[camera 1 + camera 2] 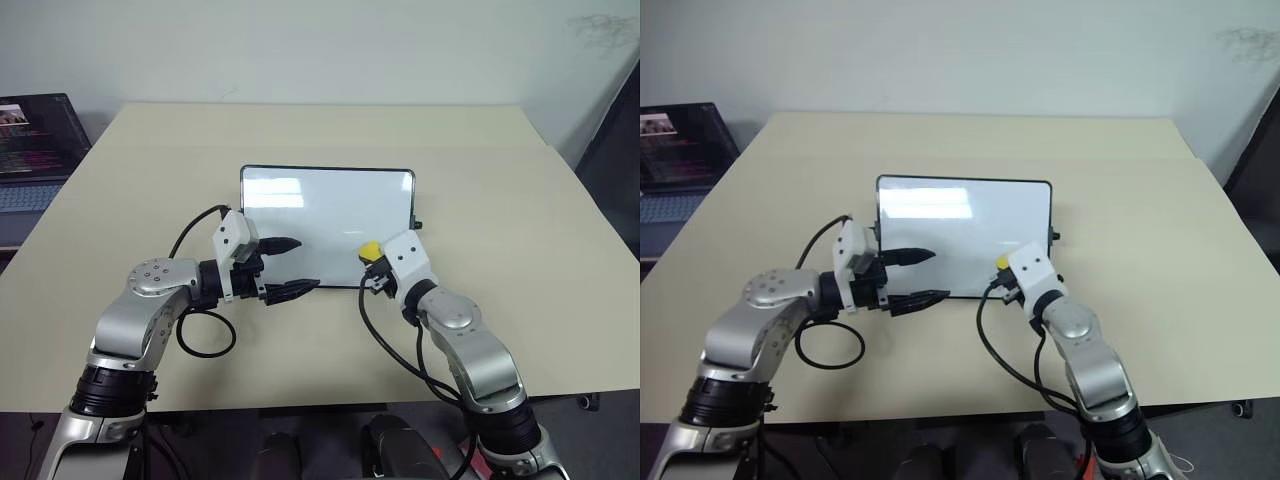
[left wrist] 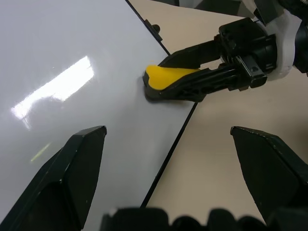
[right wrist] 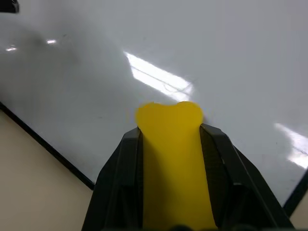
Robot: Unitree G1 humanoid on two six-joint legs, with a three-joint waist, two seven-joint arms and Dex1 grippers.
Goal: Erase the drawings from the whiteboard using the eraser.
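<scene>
1. Lying flat near the middle of the beige table [image 1: 520, 200]: the whiteboard [image 1: 330, 205], glossy white in a thin black frame, with a small black knob on its right edge.
2. Clamped between the two black fingers of the right end effector [image 1: 372, 262]: the yellow eraser [image 1: 369, 249], squeezed so its free end bulges past the fingertips.
3. Pressed onto the board close to its near right corner, just inside the frame, dark underside against the white surface; seen plainly from the left wrist [image 2: 168, 79].
4. Right wrist view: yellow block [image 3: 174, 159] flanked tightly by both fingers [image 3: 122, 178], board surface beyond with window glare.
5. Spread wide open and holding nothing: the left end effector [image 1: 285, 265], hovering at the near left part of the board, one finger over the white surface, the other above the near frame edge.
6. Close to each other along the board's near edge: left and right end effectors.
7. No marker strokes discernible on the exposed white surface; reflections only.
8. At the far left, off the table: an open laptop [image 1: 35, 135] with a dark screen.
9. Looping over the table beside each forearm: black cables [image 1: 205, 345].
</scene>
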